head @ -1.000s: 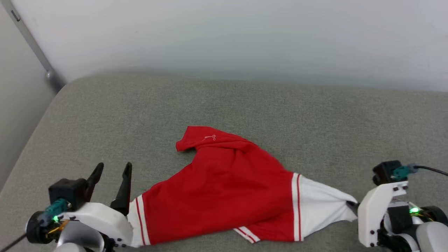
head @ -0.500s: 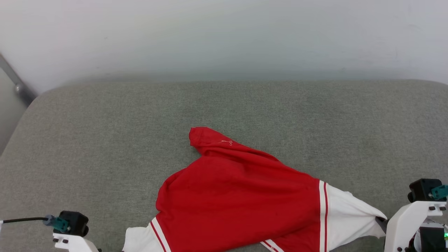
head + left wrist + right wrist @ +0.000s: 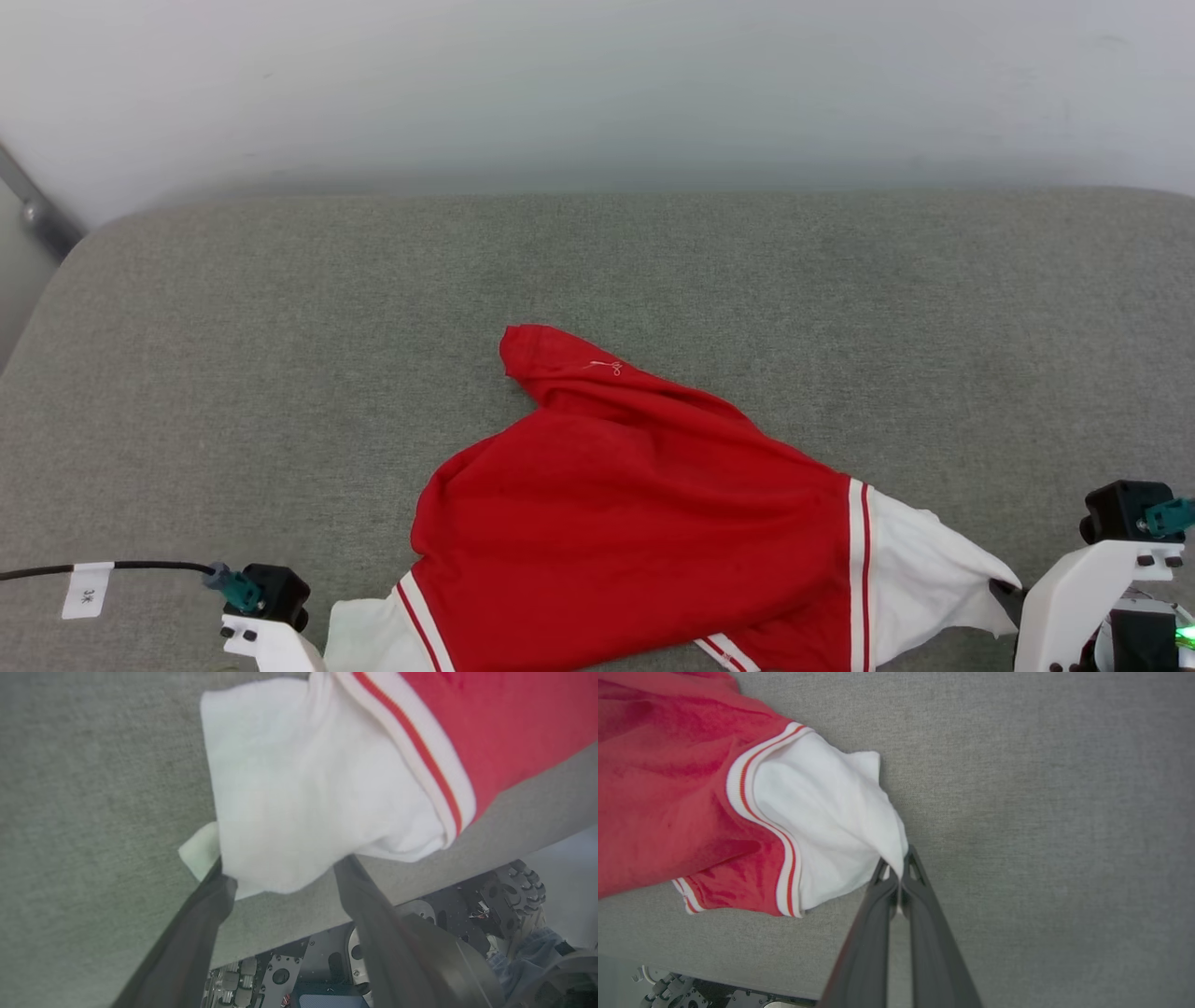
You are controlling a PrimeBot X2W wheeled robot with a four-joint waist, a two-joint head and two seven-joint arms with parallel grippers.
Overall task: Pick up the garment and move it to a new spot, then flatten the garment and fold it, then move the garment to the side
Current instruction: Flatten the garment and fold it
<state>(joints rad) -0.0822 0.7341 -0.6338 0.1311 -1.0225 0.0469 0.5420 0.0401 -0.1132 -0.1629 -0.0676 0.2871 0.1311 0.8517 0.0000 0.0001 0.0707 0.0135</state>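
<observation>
Grey woven padding [image 3: 280,355] stretches away to a pale wall [image 3: 597,84], and the garment [image 3: 635,523] lies crumpled on it close to the near edge. From the head view the jersey's plain red side faces up, and its long axis runs across the picture from one white sleeve at the lower left to the other at the lower right. A folded red corner [image 3: 525,347] points away towards the wall, so the whole shape is roughly a triangle. The right wrist view gives the detail at that end: the right pincer [image 3: 899,861] has its two dark fingers pressed together on the tip of the white sleeve [image 3: 831,816], which is pulled into a point there, with the red-and-white striped trim just behind it. The left wrist view shows the left pincer [image 3: 285,870] with its fingers spread wide. Its tips meet the edge of the other white sleeve [image 3: 299,793], and the cloth lies across the gap between them. That view also takes in the padding's near edge and the robot's dark base [image 3: 420,952] below it.
</observation>
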